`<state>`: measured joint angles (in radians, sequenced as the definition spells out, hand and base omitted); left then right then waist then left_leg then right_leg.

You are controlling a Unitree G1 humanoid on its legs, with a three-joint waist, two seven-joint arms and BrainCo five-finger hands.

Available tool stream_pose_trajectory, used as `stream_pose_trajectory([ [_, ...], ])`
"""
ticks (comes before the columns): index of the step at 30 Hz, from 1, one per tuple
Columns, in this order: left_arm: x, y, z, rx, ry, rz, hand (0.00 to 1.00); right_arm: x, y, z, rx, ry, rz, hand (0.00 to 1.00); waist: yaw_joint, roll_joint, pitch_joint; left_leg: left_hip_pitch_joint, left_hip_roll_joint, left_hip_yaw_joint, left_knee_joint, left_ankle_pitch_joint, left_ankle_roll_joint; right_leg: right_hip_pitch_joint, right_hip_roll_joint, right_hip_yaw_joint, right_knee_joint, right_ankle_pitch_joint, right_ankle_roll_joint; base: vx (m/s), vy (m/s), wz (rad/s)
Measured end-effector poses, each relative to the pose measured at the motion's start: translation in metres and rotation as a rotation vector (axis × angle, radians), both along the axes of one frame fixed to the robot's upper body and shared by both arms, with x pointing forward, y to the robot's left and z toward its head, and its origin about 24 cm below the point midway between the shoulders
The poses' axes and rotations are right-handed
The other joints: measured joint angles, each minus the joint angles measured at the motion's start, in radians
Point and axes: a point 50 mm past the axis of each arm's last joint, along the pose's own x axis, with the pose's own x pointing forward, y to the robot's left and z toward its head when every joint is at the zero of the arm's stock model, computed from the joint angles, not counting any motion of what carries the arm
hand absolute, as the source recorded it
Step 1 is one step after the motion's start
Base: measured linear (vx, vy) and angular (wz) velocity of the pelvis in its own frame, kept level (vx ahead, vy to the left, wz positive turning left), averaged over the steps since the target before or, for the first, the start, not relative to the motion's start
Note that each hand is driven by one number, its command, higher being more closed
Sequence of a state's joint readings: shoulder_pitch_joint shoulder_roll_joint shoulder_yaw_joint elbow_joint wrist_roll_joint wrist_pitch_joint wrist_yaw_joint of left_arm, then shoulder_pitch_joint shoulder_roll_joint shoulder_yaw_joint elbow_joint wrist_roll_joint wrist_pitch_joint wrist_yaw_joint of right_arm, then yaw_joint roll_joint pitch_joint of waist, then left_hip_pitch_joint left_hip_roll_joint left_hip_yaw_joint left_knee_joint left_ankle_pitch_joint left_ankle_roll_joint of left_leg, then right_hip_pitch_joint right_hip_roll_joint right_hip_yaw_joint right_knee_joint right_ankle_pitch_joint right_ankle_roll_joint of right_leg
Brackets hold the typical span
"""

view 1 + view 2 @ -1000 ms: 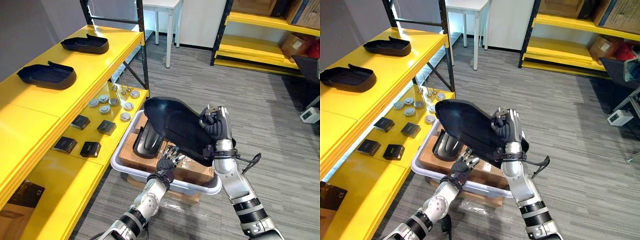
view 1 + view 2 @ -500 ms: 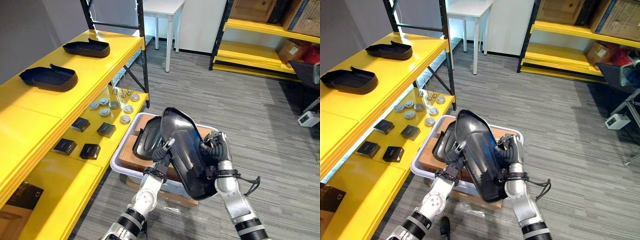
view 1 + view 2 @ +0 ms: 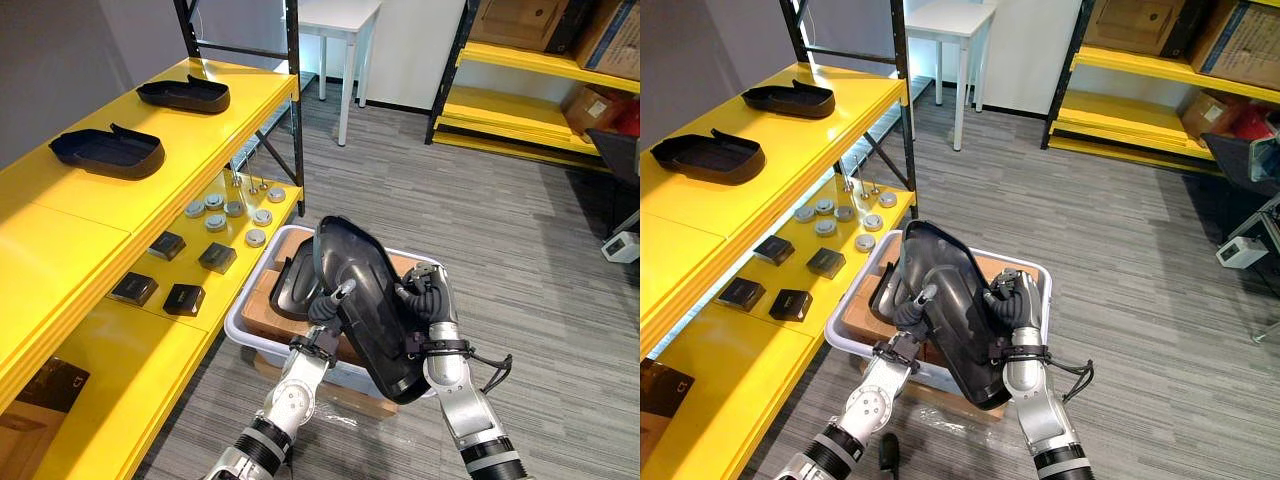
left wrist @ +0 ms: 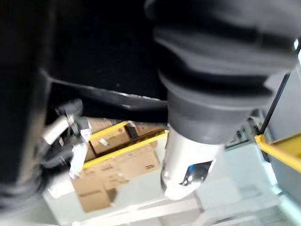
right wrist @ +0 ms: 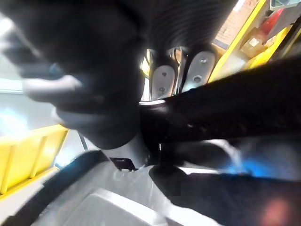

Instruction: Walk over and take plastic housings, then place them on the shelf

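Observation:
I hold a large black plastic housing [image 3: 368, 312] tilted on edge above the white bin [image 3: 243, 314]. My right hand [image 3: 427, 306] is shut on its right rim. On the housing's left side my left hand [image 3: 326, 309] rests against its hollow face with fairly straight fingers [image 3: 928, 295]. A second black housing [image 3: 291, 286] lies in the bin on cardboard boxes. Two more housings [image 3: 108, 152] [image 3: 184, 94] sit on the yellow shelf's top board [image 3: 60, 215] at the left.
The lower yellow shelf board [image 3: 150, 340] carries several round metal parts [image 3: 232, 208] and small black boxes [image 3: 165, 270]. A white table [image 3: 340, 20] stands at the back. Yellow racks [image 3: 520, 95] with cartons line the far right. Grey floor lies between them.
The held housing has come down from flat to on edge above the bin. My left hand has risen from the bin's boxes to the housing. The camera has shifted slightly.

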<state>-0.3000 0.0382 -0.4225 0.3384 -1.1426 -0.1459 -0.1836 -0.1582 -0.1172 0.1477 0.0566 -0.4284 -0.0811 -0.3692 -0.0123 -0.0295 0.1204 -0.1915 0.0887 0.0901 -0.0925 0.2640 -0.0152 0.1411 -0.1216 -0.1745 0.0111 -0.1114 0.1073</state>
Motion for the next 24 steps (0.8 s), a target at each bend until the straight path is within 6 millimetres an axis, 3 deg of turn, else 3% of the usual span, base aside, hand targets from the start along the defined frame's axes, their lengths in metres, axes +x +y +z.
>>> stream_pose_trajectory([
  [13,-0.002,0.014,-0.015,0.423,-0.001,0.103,1.0,-0.002,0.009,0.01,0.044,-0.025,0.049,1.0,0.002,0.0,0.0,-0.006,-0.004,-0.012,0.001,0.007,-0.007,0.002,0.0,-0.01,0.0,-0.001,0.001,0.01,-0.003,0.03],
  [16,-0.002,0.017,-0.01,0.422,0.001,0.156,1.0,-0.005,0.017,0.018,0.073,-0.056,0.088,1.0,-0.01,0.001,0.0,-0.021,-0.017,-0.065,0.002,0.036,-0.02,-0.002,0.006,-0.063,0.037,-0.031,-0.001,0.0,-0.029,0.5],
  [19,-0.003,0.022,0.003,0.384,-0.019,0.23,1.0,-0.008,0.026,0.025,0.134,-0.084,0.133,1.0,-0.006,0.004,0.001,-0.058,-0.04,-0.187,0.006,0.058,-0.034,-0.009,0.021,-0.192,0.121,-0.098,-0.008,-0.04,-0.061,1.29],
  [20,-0.003,0.025,0.01,0.369,-0.029,0.26,1.0,-0.01,0.03,0.025,0.165,-0.089,0.153,1.0,0.001,0.007,0.002,-0.079,-0.049,-0.207,0.002,0.038,-0.026,0.005,0.027,-0.27,0.14,-0.116,-0.008,-0.06,-0.064,1.71],
  [21,-0.002,0.027,0.015,0.362,-0.04,0.28,1.0,-0.01,0.032,0.027,0.176,-0.097,0.164,1.0,0.001,0.004,0.003,-0.102,-0.055,-0.144,0.014,-0.02,0.013,0.032,0.025,-0.343,0.12,-0.115,-0.008,-0.02,-0.072,2.38],
  [22,-0.001,0.031,0.022,0.343,-0.058,0.316,1.0,-0.01,0.036,0.032,0.186,-0.12,0.185,1.0,0.004,-0.012,0.01,-0.138,-0.06,0.027,0.062,-0.093,0.056,0.057,0.003,-0.43,0.079,-0.108,-0.004,0.02,-0.069,2.03],
  [23,-0.001,0.033,0.025,0.334,-0.065,0.34,1.0,-0.007,0.039,0.037,0.188,-0.133,0.204,1.0,0.014,-0.01,0.017,-0.145,-0.053,0.131,0.092,-0.096,0.057,0.067,-0.008,-0.467,0.076,-0.107,-0.002,0.09,-0.035,1.84],
  [24,-0.001,0.039,0.03,0.313,-0.075,0.387,1.0,-0.004,0.047,0.044,0.182,-0.154,0.252,1.0,0.044,0.005,0.009,-0.141,-0.031,0.32,0.143,-0.103,0.055,0.074,-0.015,-0.509,0.075,-0.111,0.004,0.25,0.009,1.46],
])
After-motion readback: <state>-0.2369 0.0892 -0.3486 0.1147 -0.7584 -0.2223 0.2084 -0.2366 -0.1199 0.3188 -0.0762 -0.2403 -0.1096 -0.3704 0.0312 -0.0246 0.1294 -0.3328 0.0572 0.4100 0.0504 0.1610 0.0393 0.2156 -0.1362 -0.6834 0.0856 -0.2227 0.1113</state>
